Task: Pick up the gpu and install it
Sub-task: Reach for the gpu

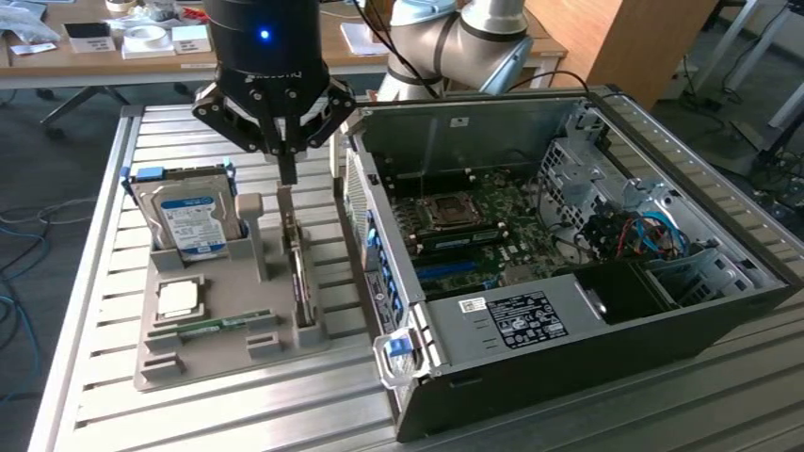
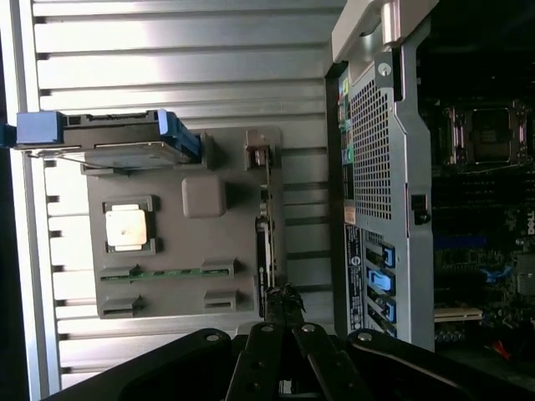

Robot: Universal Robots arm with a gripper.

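The gpu (image 1: 297, 264) is a thin dark card standing on edge in a slot of the grey holder tray (image 1: 220, 353), its metal bracket end pointing up. My gripper (image 1: 288, 176) hangs above the card with its fingers shut together; whether the tips touch the bracket I cannot tell. In the wrist view the gpu (image 2: 266, 230) appears edge-on as a narrow dark strip in the tray (image 2: 180, 296), and the gripper (image 2: 284, 298) sits at the strip's near end. The open computer case (image 1: 703, 311) lies on the exterior view's right with its motherboard (image 1: 484, 221) exposed.
On the tray stand a silver hard drive with a blue-white label (image 1: 191, 217), a square processor chip (image 1: 180, 299) and a green memory stick (image 1: 220, 326). The case wall (image 2: 380, 159) rises close beside the tray. A slatted metal table (image 1: 151, 414) carries everything.
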